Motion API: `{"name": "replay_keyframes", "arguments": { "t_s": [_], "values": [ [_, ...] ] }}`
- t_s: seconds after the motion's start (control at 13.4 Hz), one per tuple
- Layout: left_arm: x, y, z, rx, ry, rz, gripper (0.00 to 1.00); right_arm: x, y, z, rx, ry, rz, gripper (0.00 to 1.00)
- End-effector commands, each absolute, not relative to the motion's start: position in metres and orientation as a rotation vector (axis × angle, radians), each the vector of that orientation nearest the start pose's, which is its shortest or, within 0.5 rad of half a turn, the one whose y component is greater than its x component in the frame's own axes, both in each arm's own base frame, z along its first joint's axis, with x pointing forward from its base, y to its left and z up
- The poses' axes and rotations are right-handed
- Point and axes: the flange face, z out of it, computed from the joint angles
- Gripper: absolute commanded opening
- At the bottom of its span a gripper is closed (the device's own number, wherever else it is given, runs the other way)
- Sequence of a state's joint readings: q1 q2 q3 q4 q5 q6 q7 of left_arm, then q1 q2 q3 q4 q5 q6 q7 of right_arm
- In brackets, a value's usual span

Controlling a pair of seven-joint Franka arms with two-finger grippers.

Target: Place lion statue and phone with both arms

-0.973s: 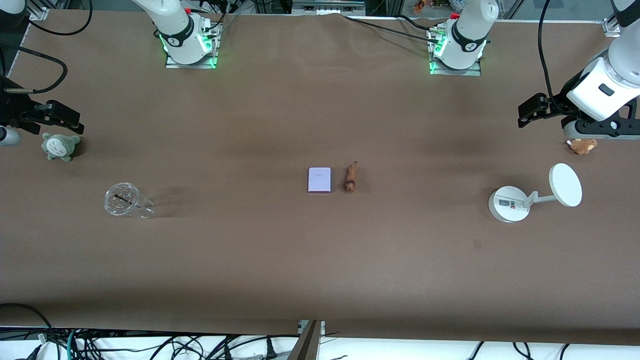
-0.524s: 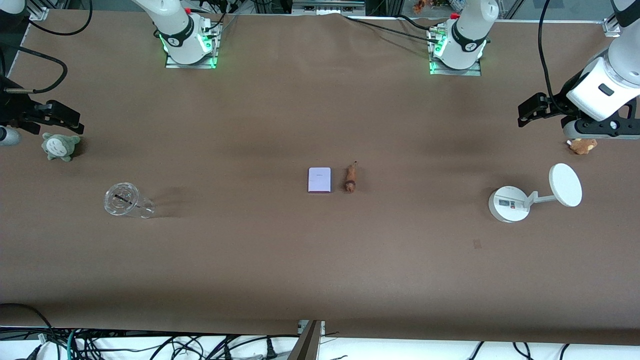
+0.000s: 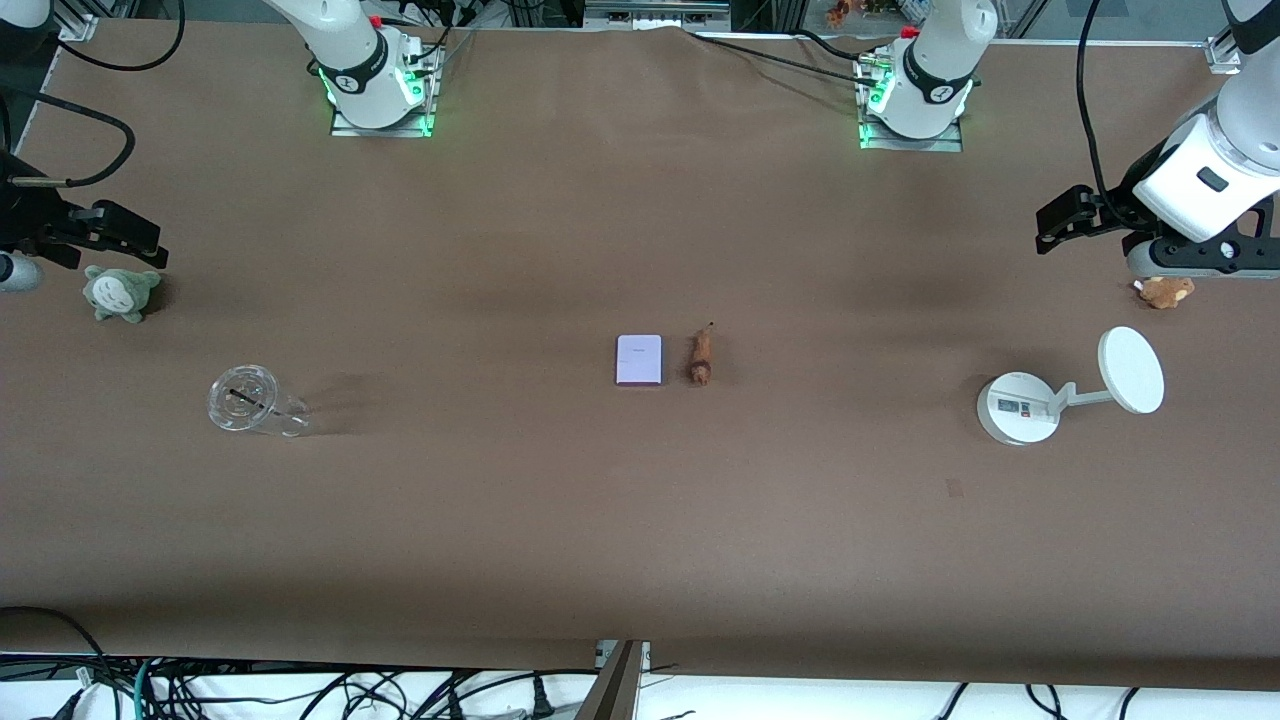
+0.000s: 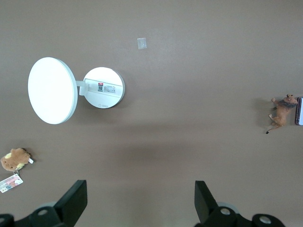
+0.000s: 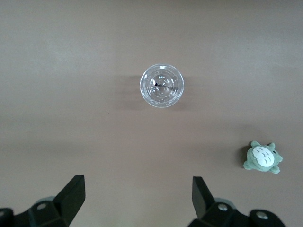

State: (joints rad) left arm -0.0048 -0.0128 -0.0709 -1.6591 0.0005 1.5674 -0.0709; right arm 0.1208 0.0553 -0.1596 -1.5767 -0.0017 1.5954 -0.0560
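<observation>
Desk point(image 3: 640, 540): brown, carries everything.
Left gripper point(image 3: 1060, 222), right gripper point(image 3: 120, 235): parked over opposite desk ends, jaws wide open, empty, both waiting.
Phone point(image 3: 639, 360): flat at desk centre, unobstructed.
Lion point(image 3: 701, 358): just beside phone, apart, toward the left arm's end.

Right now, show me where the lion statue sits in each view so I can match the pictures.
Front view: the lion statue lies mid-table, beside the phone, toward the left arm's end of it.
Left wrist view: the lion statue is at the picture's edge, next to a sliver of the phone.
Right wrist view: not in it.
Shared landmark: the phone, seen in the front and left wrist views.
</observation>
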Motion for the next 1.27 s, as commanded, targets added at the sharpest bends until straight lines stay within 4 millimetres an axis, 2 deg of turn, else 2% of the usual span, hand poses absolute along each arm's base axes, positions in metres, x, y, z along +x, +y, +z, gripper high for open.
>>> {"name": "replay_keyframes", "arguments": {
  "t_s": [0.0,0.15,0.3,0.45,0.6,0.75,0.97,1.12,1.2],
  "values": [
    [0.549,-0.044,0.594,-3.148,0.021,0.137,1.00,0.570,-0.022,0.598,-3.156,-0.037,0.066,1.00],
    [0.550,-0.052,0.590,-3.188,0.042,0.160,1.00,0.570,-0.022,0.598,-3.156,-0.037,0.063,1.00],
    [0.554,-0.072,0.577,-3.199,0.082,0.196,1.00,0.570,-0.022,0.598,-3.156,-0.037,0.063,1.00],
    [0.556,-0.117,0.559,-3.189,0.204,0.238,1.00,0.570,-0.022,0.598,-3.155,-0.037,0.063,1.00],
    [0.565,-0.172,0.526,-3.202,0.338,0.247,1.00,0.572,-0.023,0.597,-3.151,-0.032,0.058,1.00],
    [0.574,-0.217,0.500,-3.212,0.433,0.173,1.00,0.575,-0.024,0.592,-3.148,-0.024,0.065,1.00],
    [0.585,-0.275,0.444,-3.216,0.546,0.102,1.00,0.581,-0.024,0.578,-3.149,-0.024,0.103,1.00],
    [0.598,-0.296,0.403,-3.246,0.521,0.012,1.00,0.587,-0.020,0.563,-3.147,-0.029,0.143,1.00],
    [0.597,-0.314,0.384,-3.259,0.503,-0.029,1.00,0.589,-0.020,0.559,-3.146,-0.026,0.153,1.00]
  ]
}}
